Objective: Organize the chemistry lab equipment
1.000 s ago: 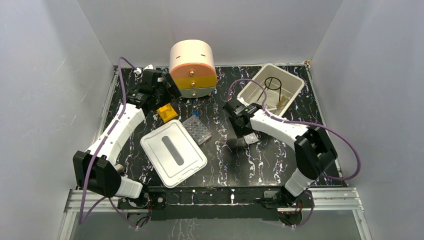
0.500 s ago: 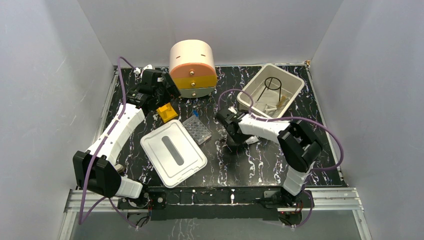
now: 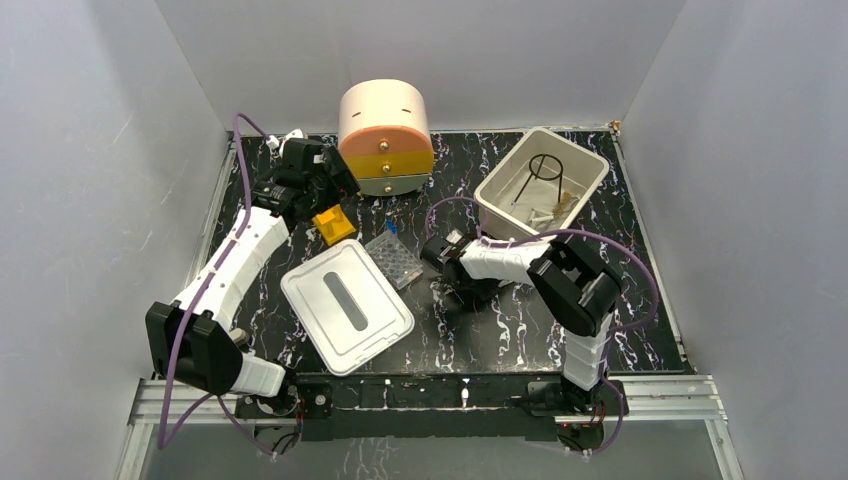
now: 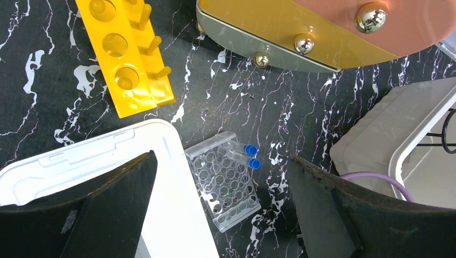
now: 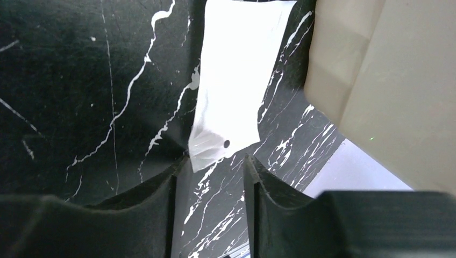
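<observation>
Well plate point(image 4: 223, 183): clear, round wells

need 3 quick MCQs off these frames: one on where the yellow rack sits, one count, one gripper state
1. Where is the yellow rack relative to the drawer unit?
A. on top of it
B. on the table beside it
C. inside it

2. How many blue caps lie beside the well plate?
A. one
B. four
C. two

3. What state is the left gripper in?
A. open, empty
B. shut on the rack
C. shut on the well plate

Answers:
1. B, the rack lies flat on the marble next to the unit's base.
2. C, the left wrist view shows two caps.
3. A, its fingers stand wide apart, gripping nothing.
</observation>
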Controlling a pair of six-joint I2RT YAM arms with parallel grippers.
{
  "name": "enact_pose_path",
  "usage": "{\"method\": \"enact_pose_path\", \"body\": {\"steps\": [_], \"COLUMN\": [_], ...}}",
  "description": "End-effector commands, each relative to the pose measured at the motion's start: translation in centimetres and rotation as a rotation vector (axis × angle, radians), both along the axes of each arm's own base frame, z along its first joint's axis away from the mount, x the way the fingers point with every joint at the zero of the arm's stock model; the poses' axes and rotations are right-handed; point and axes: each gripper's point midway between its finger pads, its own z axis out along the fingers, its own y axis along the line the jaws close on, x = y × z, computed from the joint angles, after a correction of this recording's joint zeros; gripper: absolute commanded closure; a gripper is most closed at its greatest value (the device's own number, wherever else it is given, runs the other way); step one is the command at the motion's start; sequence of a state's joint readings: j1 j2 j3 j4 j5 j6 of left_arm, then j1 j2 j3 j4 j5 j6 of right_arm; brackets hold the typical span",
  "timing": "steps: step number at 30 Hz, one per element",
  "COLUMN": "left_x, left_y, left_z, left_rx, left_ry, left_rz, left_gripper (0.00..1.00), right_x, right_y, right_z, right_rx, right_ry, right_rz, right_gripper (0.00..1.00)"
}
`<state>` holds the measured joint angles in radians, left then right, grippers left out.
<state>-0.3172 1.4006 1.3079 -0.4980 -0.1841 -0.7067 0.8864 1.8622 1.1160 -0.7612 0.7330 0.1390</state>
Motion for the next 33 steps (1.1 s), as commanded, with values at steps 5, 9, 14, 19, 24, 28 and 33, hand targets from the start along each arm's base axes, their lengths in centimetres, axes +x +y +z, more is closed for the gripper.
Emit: {"method": "enact_pose_path", "body": {"steps": [5,9,14,19,24,28,33], "left_x": [0.3,0.3,0.3,0.2,-0.1,-0.2,-0.3], "left_y": [0.7,0.6,0.6,1.0,1.1,0.4,-2.2], "left_z": [2.1,2.0,2.1,2.5,2.6,2.4,2.0], "left_rx": [0.004,0.000,-0.001,0.004,0.001,-0.030,-0.114], "left_ry": [-0.050,-0.050,-0.052,-0.062,-0.062,-0.058,-0.046], "left_rz": [0.018,0.014,0.013,0.021,0.024,0.000,-0.119], "left_gripper": [0.09,0.09,0.09,0.09,0.09,0.09,0.07], "right_x": [0.2,0.7,1.4,1.9,2.6,3.3,3.8], "right_y": [0.3,0.5,1.7,4.3,6.7,7.4,9.0], "right_z": [-1.6,-1.6,-0.7,1.6,4.9,6.8,9.0], "right_rx": [-0.049,-0.057,-0.018,0.156,0.385,0.566,0.855], "right_ry": [-0.004,-0.020,-0.040,-0.063,-0.083,-0.075,-0.052], "right_rz": [0.043,0.053,0.056,0.068,0.064,0.022,0.002], "right_gripper": [0.68,0.80,0.98,1.00,1.00,1.00,1.00]}}
